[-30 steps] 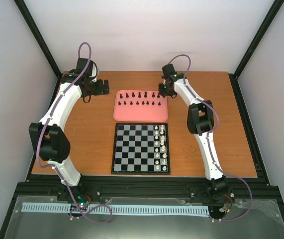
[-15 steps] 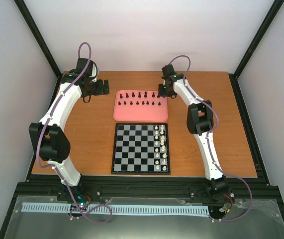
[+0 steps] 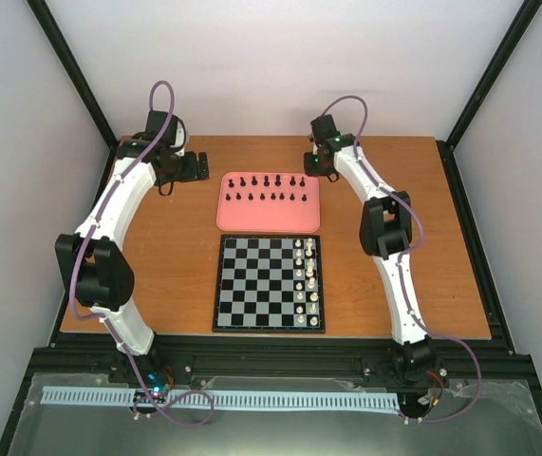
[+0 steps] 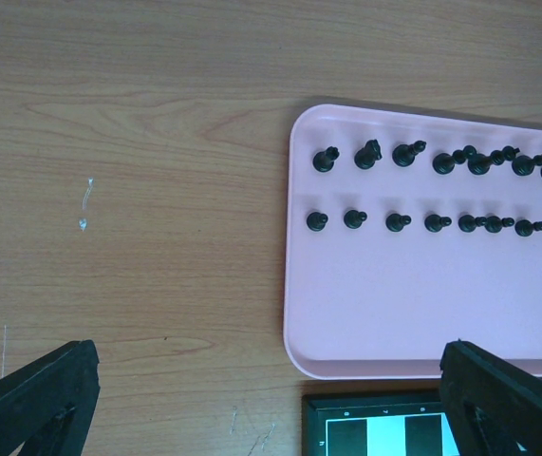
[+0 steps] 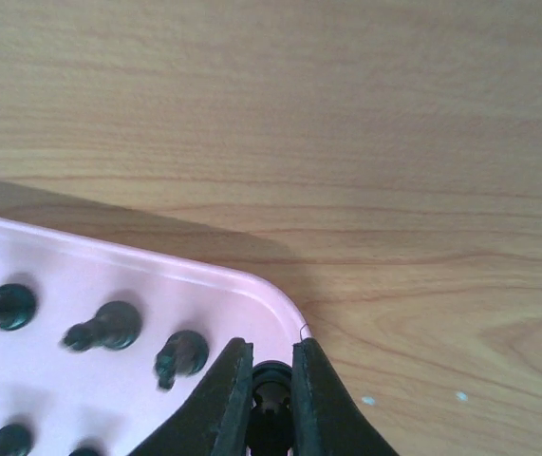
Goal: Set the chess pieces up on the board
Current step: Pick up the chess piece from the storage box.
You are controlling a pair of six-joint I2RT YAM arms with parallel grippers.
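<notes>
Chess pieces (image 3: pixel 266 188), black, stand in two rows on the pink tray (image 3: pixel 269 220), which lies just beyond the far edge of the board (image 3: pixel 252 285). One piece (image 5: pixel 271 388) is out of the rows: the right gripper (image 5: pixel 271 366) is clenched on it at the tray's far right corner, fingers (image 5: pixel 228 389) pinching it from both sides. Only its top shows between them, so its tilt cannot be confirmed. The left gripper (image 4: pixel 266 380) is released, jaws wide apart, holding nothing, and hangs over the table (image 4: pixel 138 142) off the tray's left edge. White pieces (image 3: pixel 308 280) fill the two right-hand columns of the board in the top view; the two left-hand columns are bare and, in my judgement, are the destination. The governing relation is therefore diagonal. From the held piece, the target squares lie toward the arm bases and across to the left, past the tray and the whole width of the board. The left arm is nearer those squares, but the right one carries the load. The path crosses the standing rows, so clearance above them is the point to watch.
</notes>
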